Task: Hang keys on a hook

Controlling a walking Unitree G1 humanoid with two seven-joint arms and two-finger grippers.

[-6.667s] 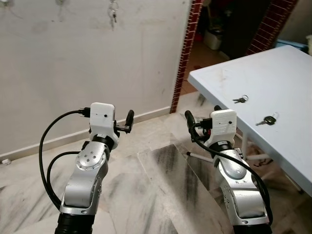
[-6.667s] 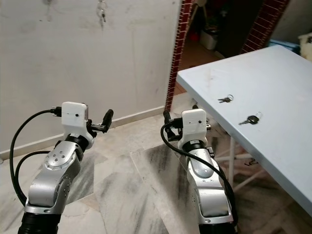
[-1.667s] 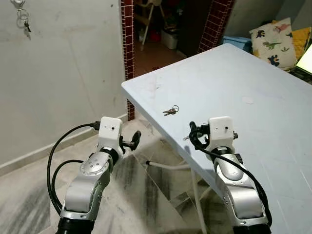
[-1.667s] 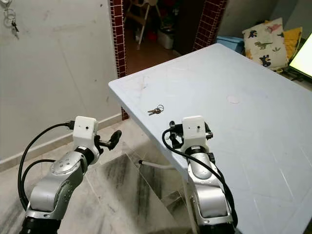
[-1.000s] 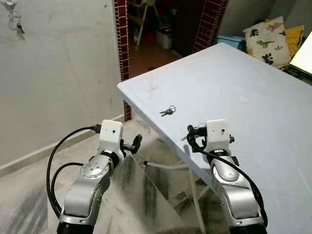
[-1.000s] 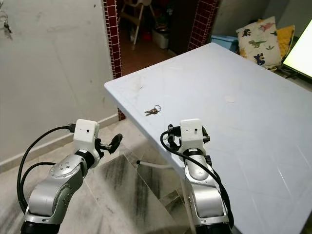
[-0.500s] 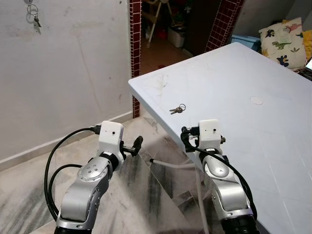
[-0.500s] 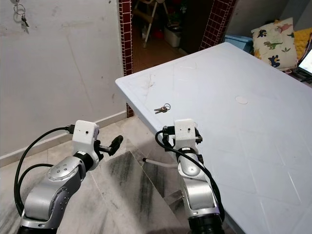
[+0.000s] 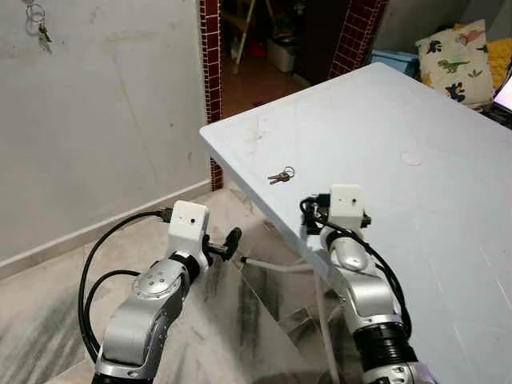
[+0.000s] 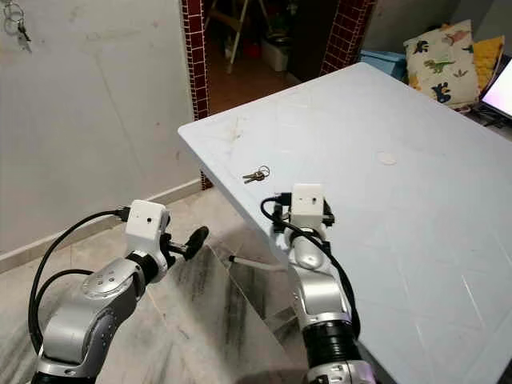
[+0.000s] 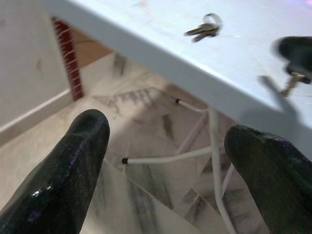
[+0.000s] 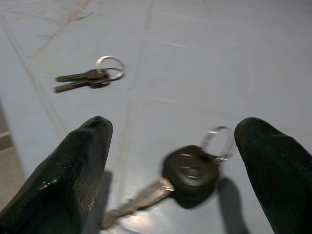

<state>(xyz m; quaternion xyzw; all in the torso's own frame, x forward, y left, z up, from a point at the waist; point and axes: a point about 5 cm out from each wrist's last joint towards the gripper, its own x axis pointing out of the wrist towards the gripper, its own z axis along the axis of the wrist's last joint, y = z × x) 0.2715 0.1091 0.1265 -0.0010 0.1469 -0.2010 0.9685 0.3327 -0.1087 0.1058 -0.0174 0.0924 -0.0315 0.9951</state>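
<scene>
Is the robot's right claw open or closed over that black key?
Open. The right claw has its two black fingers spread wide apart, and the black key lies flat on the white table between them, untouched.

Pale blue table (image 9: 448, 208), set corner-on to a red brick doorway, over a floor of grey-veined marble tiles (image 9: 48, 320). Near the table's corner, a small pair of keys on a ring (image 9: 280, 175), lying flat. Closer to the near edge, a black-headed key with its own ring (image 12: 187, 173), apart from the pair. Farther in, a faint round mark (image 9: 411, 158) on the tabletop. White table legs (image 11: 214, 161) below.
</scene>
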